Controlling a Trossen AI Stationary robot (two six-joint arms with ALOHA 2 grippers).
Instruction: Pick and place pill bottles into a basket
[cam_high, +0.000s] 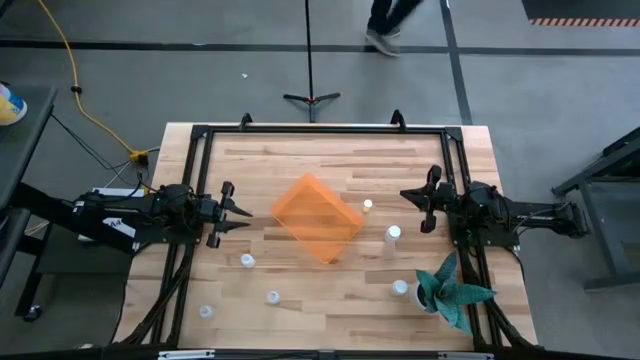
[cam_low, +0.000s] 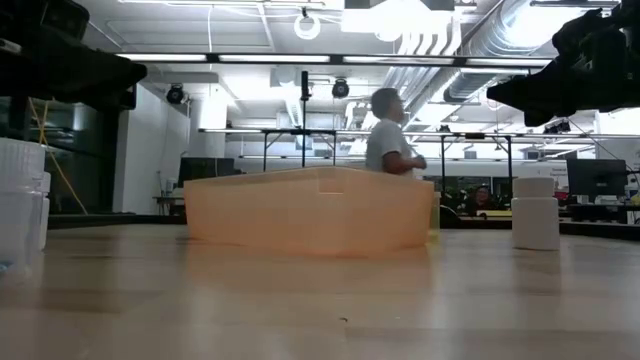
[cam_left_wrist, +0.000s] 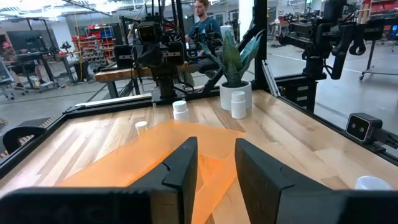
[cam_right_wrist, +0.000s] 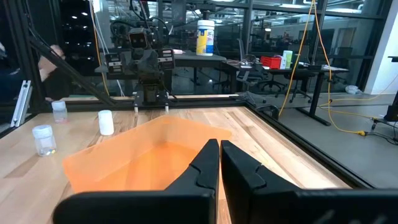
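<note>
The orange basket (cam_high: 315, 218) rests on its base at the table's middle, turned cornerwise; it also shows in the low view (cam_low: 310, 210). Several small white pill bottles stand on the table: two right of the basket (cam_high: 368, 206) (cam_high: 393, 234), one near the plant (cam_high: 400, 288), and three at the near left (cam_high: 247, 261) (cam_high: 272, 297) (cam_high: 206, 311). My left gripper (cam_high: 242, 212) hovers open left of the basket, its fingers (cam_left_wrist: 186, 168) pointing at it. My right gripper (cam_high: 404, 193) hovers shut at the right, aimed at the basket (cam_right_wrist: 143, 155).
A teal leafy plant in a white pot (cam_high: 450, 290) stands at the near right corner. A black frame (cam_high: 320, 128) runs along the table's edges. A person (cam_low: 388, 135) is in the room beyond. Bare wood lies in front of and behind the basket.
</note>
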